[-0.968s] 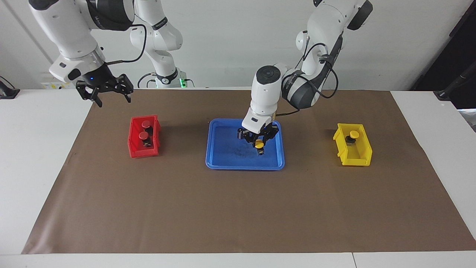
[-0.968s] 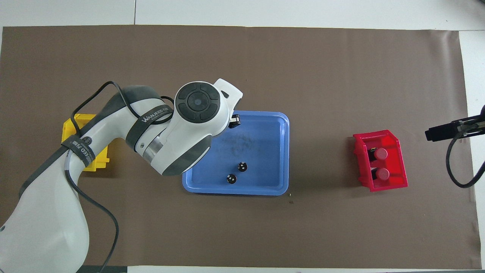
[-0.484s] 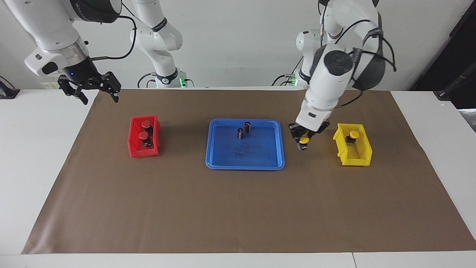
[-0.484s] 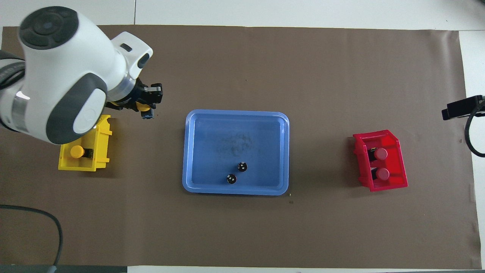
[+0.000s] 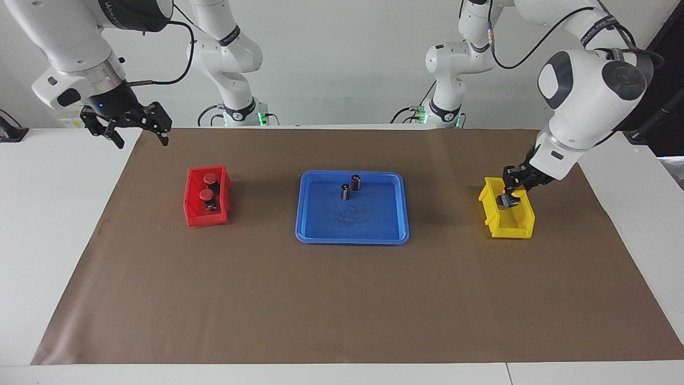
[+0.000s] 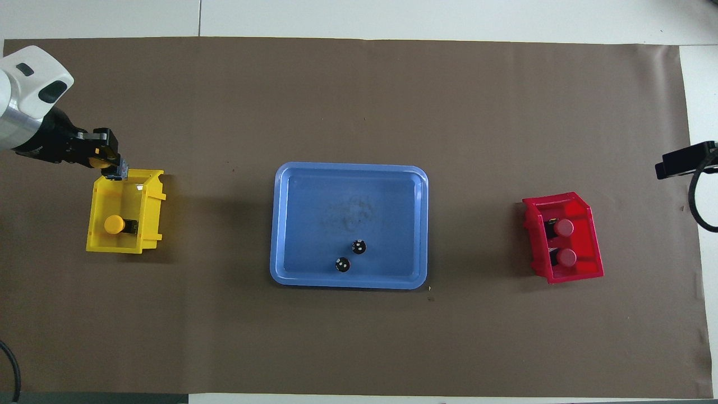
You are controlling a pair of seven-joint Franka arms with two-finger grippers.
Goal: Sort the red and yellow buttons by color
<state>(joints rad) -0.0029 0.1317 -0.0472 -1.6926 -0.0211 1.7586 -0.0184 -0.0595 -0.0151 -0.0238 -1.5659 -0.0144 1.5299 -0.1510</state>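
Observation:
My left gripper (image 5: pixel 514 183) is shut on a yellow button (image 6: pixel 101 161) and holds it up over the yellow bin (image 5: pixel 513 231), at the bin's rim in the overhead view (image 6: pixel 104 160). A second yellow button (image 6: pixel 114 224) lies in that bin (image 6: pixel 120 247). Two red buttons (image 5: pixel 211 178) (image 5: pixel 206 195) sit in the red bin (image 5: pixel 206 220), also seen from overhead (image 6: pixel 563 227) (image 6: pixel 566 257). My right gripper (image 5: pixel 140 140) is open and empty, raised over the mat's edge at the right arm's end of the table.
A blue tray (image 5: pixel 352 238) lies mid-table between the two bins. Two dark capless cylinders (image 5: pixel 355 182) (image 5: pixel 346 191) stand in its part nearer to the robots. A brown mat (image 5: pixel 342 310) covers the table.
My left gripper has carried the yellow button from the blue tray across to the yellow bin. My right gripper shifted only a little at the mat's edge, then stayed.

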